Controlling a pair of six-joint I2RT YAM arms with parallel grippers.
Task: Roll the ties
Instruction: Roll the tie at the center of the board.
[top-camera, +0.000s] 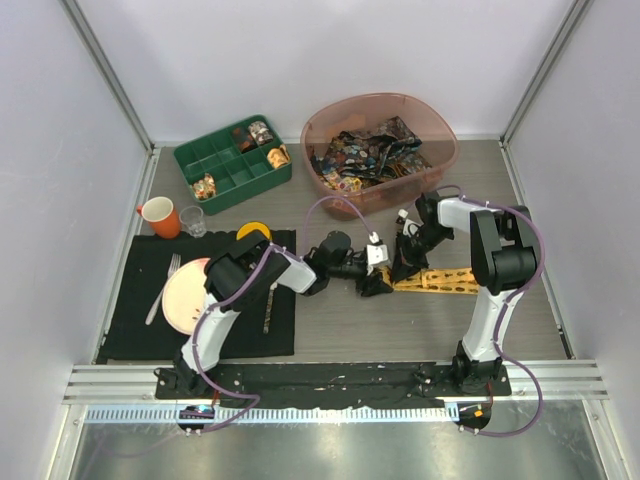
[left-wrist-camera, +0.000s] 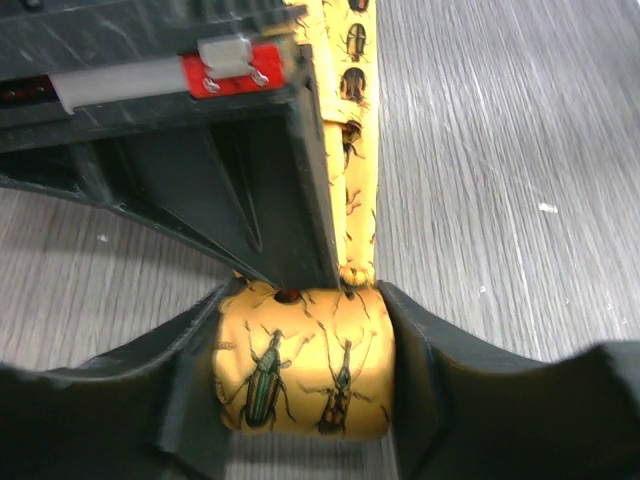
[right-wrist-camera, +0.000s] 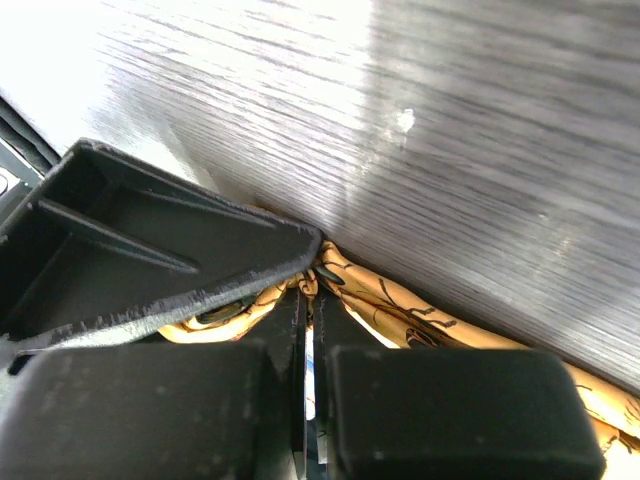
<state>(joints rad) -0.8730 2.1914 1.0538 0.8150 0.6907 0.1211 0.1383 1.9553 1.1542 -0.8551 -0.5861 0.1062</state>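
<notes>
The yellow-orange tie with beetle prints lies on the grey table, its free length running right. In the left wrist view its near end is a tight roll held between my left gripper's two fingers. My left gripper is shut on that roll. My right gripper stands right against it, its fingers almost together and pinching the tie where it leaves the roll. My right gripper touches the left one's finger. The dark printed ties lie heaped in a pink basin.
The pink basin stands at the back right. A green compartment tray with small trinkets is at the back left. An orange mug and a glass stand by a black mat bearing a pink plate and cutlery.
</notes>
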